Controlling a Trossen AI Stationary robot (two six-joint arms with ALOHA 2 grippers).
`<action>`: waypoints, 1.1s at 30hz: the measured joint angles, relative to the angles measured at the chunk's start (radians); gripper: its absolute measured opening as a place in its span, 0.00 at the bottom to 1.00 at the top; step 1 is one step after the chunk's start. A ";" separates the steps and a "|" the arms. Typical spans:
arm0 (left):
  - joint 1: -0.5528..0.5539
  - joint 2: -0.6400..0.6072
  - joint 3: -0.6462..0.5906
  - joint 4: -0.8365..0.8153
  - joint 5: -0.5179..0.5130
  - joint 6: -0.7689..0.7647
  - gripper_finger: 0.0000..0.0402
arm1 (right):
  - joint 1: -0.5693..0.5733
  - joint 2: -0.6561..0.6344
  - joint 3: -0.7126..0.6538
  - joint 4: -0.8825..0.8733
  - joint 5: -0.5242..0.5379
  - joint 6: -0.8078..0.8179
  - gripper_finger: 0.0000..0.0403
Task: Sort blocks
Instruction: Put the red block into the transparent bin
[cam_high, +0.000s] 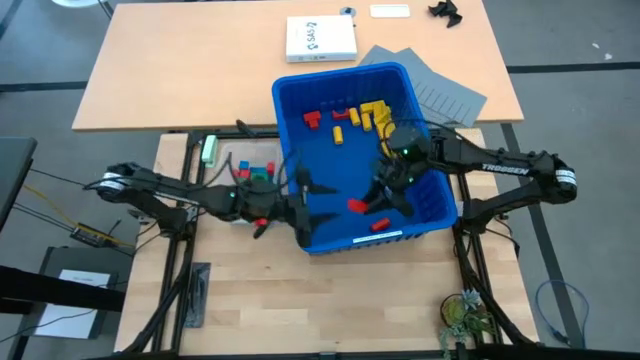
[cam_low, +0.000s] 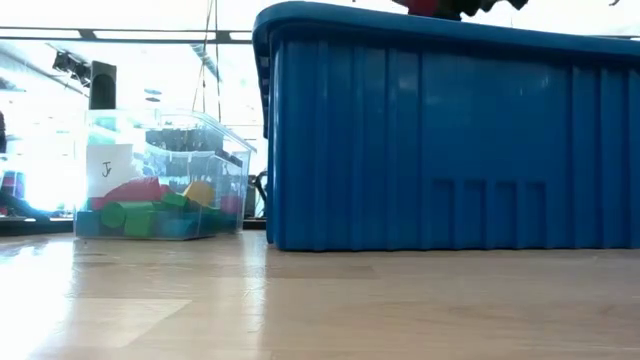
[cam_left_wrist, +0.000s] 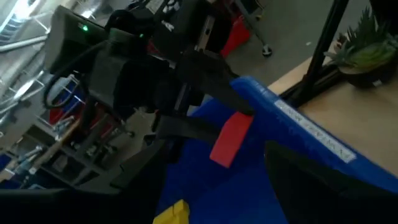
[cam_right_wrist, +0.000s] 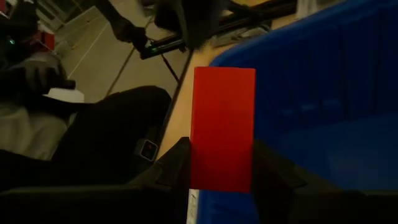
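While a red rectangular block (cam_right_wrist: 222, 127) is clamped between the fingers (cam_right_wrist: 171, 165) of the right gripper (cam_high: 383, 197), that gripper is held over the near right part of the large blue bin (cam_high: 425, 225); in the right wrist view the block is seen standing upright between the two dark fingers, gripped on its long sides, so the jaws are set narrow, at the block's width. In the left wrist view the same red block (cam_left_wrist: 231, 138) is seen at the tip of the right arm, above the bin's rim. The left gripper (cam_high: 303, 205) is reached in over the bin's near left wall, and its two fingers are spread wide apart with nothing seen between them.

On the bin floor, a cluster of yellow blocks (cam_high: 374, 113) is seen near the far right corner; roughly six can be made out, though an exact count cannot be told. About three red blocks (cam_high: 313, 119) lie beside them toward the far left, and one more red block shows near the front wall. One small clear tub (cam_high: 250, 167) stands just left of the bin, touching or nearly touching it, and is loaded with red, green, blue and yellow pieces (cam_low: 150, 212), too jumbled to count.
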 joint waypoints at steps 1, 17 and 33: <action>-0.003 0.019 0.000 0.028 0.002 0.000 0.69 | 0.016 0.000 0.000 0.007 0.010 0.003 0.31; -0.019 0.210 0.121 0.081 0.052 -0.001 0.61 | 0.078 0.018 0.000 0.054 0.057 0.056 0.31; -0.024 0.227 0.139 0.018 -0.067 -0.008 0.16 | 0.076 0.018 0.000 0.079 0.039 0.072 0.61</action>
